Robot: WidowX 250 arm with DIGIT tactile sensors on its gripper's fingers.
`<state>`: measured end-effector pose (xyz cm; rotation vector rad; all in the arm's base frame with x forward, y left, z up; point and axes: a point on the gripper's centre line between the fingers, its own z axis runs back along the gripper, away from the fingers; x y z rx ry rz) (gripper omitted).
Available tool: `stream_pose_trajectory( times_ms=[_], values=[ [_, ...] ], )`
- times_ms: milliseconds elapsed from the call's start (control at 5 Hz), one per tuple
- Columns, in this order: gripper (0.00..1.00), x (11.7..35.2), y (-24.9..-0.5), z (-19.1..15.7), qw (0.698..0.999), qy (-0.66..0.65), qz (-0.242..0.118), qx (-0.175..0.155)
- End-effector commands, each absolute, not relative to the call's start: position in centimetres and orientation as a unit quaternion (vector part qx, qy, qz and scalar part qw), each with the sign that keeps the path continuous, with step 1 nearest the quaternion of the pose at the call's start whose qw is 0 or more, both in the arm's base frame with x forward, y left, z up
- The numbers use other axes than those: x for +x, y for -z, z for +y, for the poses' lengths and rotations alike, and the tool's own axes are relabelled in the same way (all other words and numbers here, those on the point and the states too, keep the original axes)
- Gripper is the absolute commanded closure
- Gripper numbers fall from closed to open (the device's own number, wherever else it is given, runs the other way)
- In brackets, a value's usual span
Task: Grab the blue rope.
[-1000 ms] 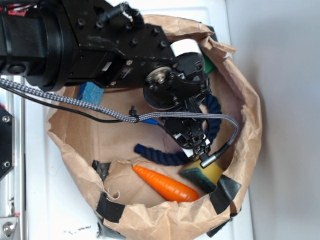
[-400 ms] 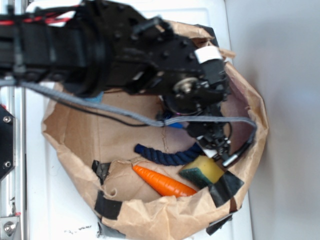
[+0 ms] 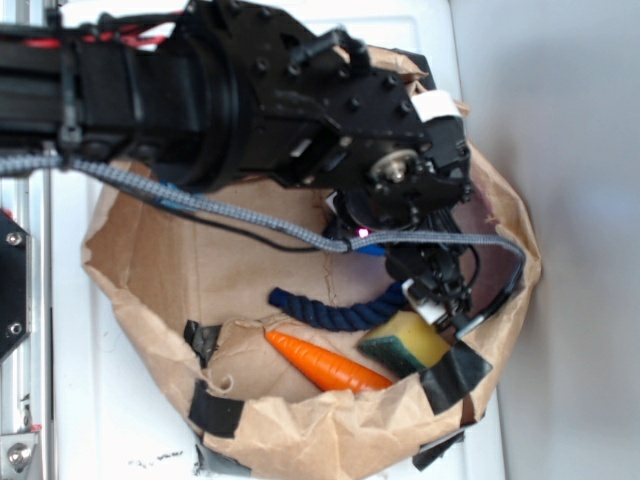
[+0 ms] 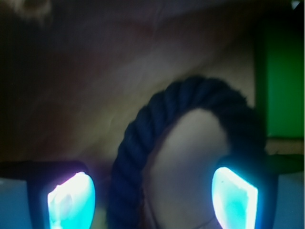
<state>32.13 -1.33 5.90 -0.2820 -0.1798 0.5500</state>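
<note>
Lying curved inside the crumpled brown paper bag (image 3: 160,280) on the white worktop (image 3: 80,400): blue rope (image 3: 320,310), thick, dark navy, twisted. Arching between spread end effector (image 4: 152,195) fingertips (image 4: 71,200), apparently untouched. Nearby, orange carrot (image 3: 330,368) and yellow sponge (image 3: 410,342).

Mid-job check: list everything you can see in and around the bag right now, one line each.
blue rope: one, dark navy, on the bag floor, curving under the gripper; arch between the fingertips in the wrist view.
carrot: one, orange, near the bag's front wall.
sponge: one, yellow with dark green side, right of the carrot.
paper bag: one, brown, black tape patches, on the white surface.
green object: one, at the right edge of the wrist view; identity unclear.
grey braided cable: one, running along the arm.
gripper: one, black, jaws apart, low over the rope.
</note>
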Motion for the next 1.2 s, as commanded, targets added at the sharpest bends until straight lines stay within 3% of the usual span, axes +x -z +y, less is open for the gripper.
stream_pose_trajectory(
  times_ms=[0,200,400,1000],
  values=[
    [0.00,33.3,-4.7,-4.1,0.948,-0.271,-0.124,-0.115],
    [0.00,33.7,-3.4,-4.9,0.950,-0.267,-0.127,-0.099],
    [1.00,33.9,-3.0,-4.7,0.952,-0.267,-0.117,-0.096],
    [1.00,33.1,-2.9,-3.4,0.950,-0.259,-0.148,-0.088]
  ],
)
